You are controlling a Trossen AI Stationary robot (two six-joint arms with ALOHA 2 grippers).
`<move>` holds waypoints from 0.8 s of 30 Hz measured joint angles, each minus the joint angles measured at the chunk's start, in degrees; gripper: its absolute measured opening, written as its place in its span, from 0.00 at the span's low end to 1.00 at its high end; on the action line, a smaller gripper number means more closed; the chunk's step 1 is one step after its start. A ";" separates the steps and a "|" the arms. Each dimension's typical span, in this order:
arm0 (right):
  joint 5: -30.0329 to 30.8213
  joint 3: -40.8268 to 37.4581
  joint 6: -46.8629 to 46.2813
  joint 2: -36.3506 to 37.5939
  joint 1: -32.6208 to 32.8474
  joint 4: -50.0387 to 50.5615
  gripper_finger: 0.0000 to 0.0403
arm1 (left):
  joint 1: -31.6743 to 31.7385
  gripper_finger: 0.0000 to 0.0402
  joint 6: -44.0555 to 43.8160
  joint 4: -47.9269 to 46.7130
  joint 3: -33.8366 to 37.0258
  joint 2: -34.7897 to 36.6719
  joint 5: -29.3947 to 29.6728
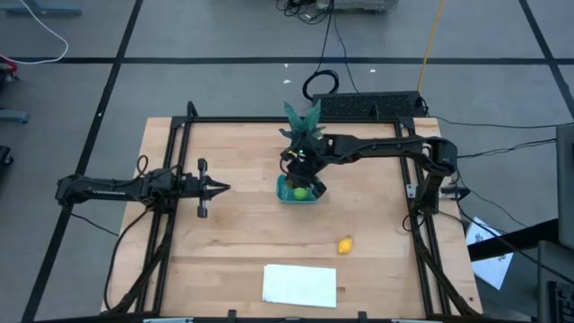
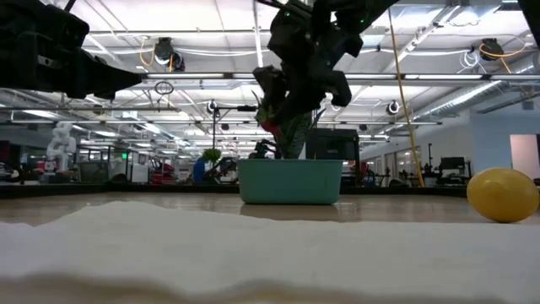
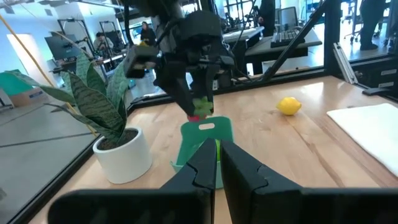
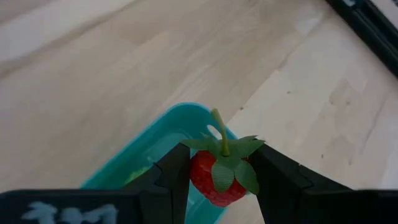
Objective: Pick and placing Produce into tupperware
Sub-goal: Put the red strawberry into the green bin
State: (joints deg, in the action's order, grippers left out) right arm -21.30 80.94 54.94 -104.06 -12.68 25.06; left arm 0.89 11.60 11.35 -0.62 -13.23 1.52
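Observation:
The teal tupperware [image 1: 299,192] stands on the table near its middle, and the lime-green fruit [image 1: 298,191] lies inside it. My right gripper [image 4: 219,163] hangs just above the tupperware [image 4: 163,144], shut on the small red fruit [image 4: 214,182], which has a green leafy cap. The yellow lemon [image 1: 344,245] lies on the table, nearer the front edge. My left gripper [image 1: 218,187] is shut and empty, to the left of the tupperware. In the low view the right gripper [image 2: 283,118] shows above the tupperware [image 2: 290,181]. My right gripper pinches the red fruit's two sides [image 4: 198,177] between its two fingers. The fingers come from above, pointing down. The fruit is lifted clear over the tupperware's edge, and its green stem [image 4: 219,127] sticks out past the fingertips.
A green plant in a white pot [image 3: 122,153] stands just behind the tupperware, close to the right arm. A flat white sheet [image 1: 300,284] lies at the table's front edge. Bare wood lies between the tupperware and the sheet.

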 joint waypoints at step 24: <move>0.24 0.24 -1.02 -7.38 -0.78 -3.09 0.32 | 0.00 0.06 0.17 -0.12 0.00 0.02 0.00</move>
State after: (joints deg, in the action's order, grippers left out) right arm -21.06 81.18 53.92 -111.44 -13.47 21.97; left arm 0.89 11.77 11.22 -0.62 -13.21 1.52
